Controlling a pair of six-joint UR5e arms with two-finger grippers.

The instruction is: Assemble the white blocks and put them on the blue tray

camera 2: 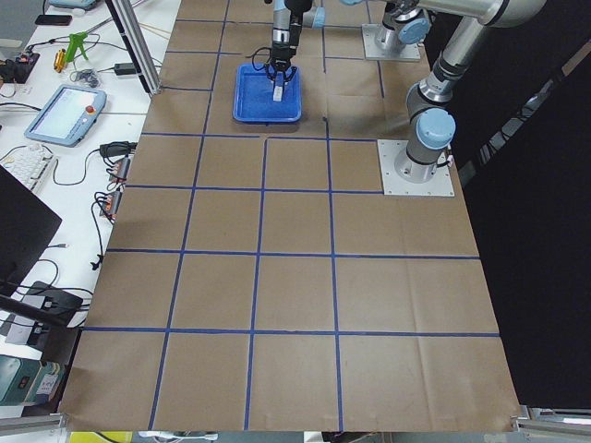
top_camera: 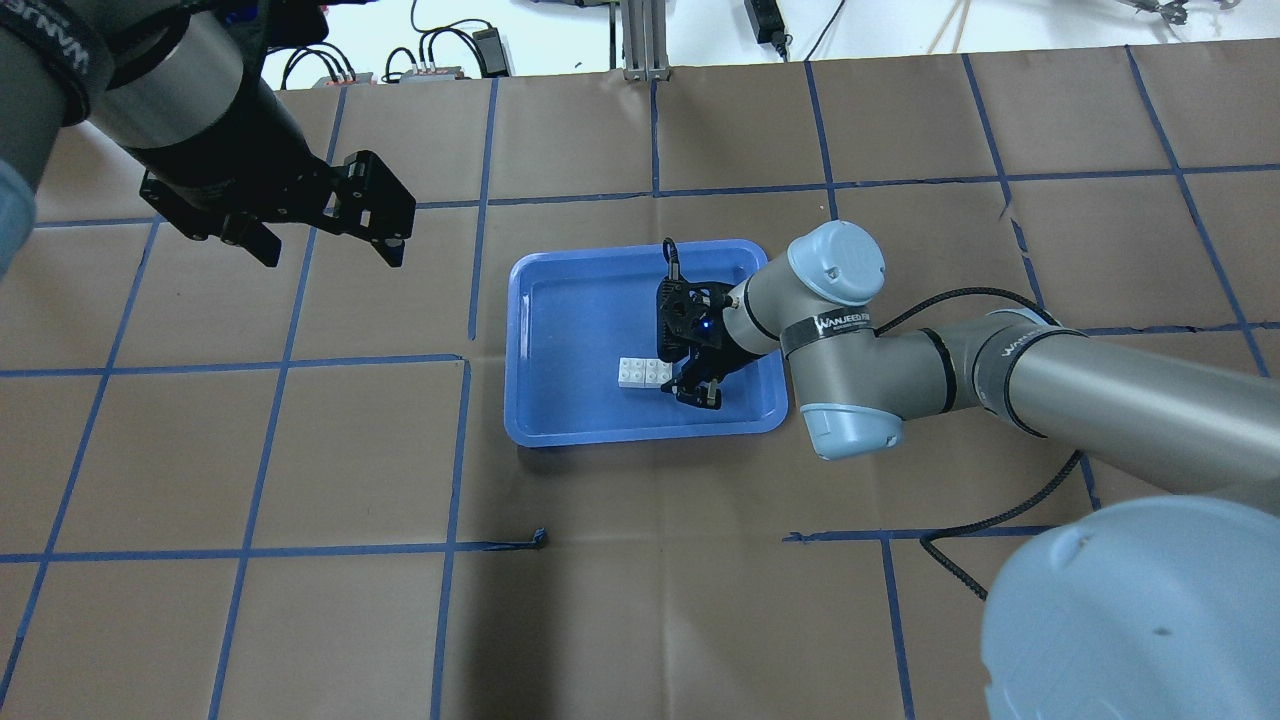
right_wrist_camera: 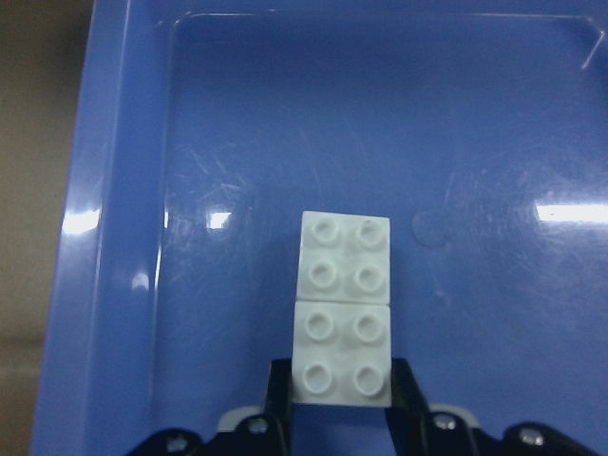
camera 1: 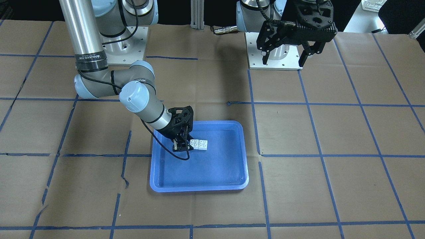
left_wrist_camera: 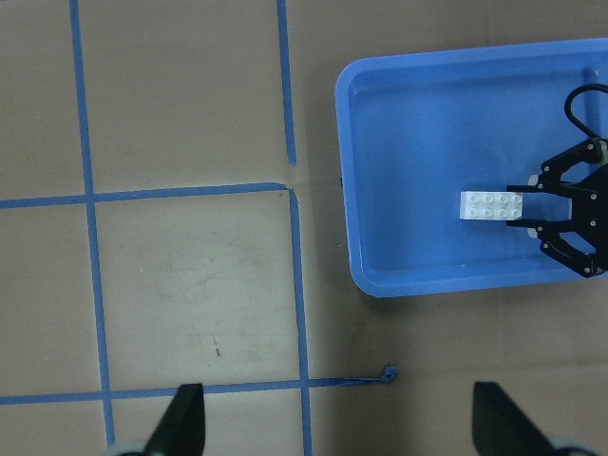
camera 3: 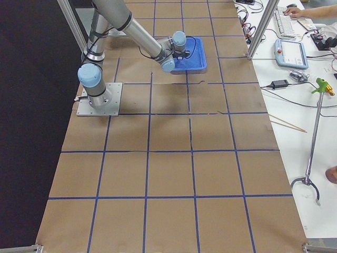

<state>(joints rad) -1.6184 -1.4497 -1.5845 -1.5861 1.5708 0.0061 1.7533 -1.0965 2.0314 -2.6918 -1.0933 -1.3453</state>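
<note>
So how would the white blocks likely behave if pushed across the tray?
The white blocks look like rigid plastic, tiny beside the blue tray, so probably light. Low and flat on a glossy floor, they'd likely slide, not tip. They lie end to end with a visible seam; a sideways push might part them.

White blocks (camera 1: 199,144) in blue tray (camera 1: 215,166)

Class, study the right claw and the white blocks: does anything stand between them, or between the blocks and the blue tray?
Nothing visible does. The white blocks already lie on the blue tray, and the right claw is closed on one block with nothing between. The left claw hangs open, far off.
</note>
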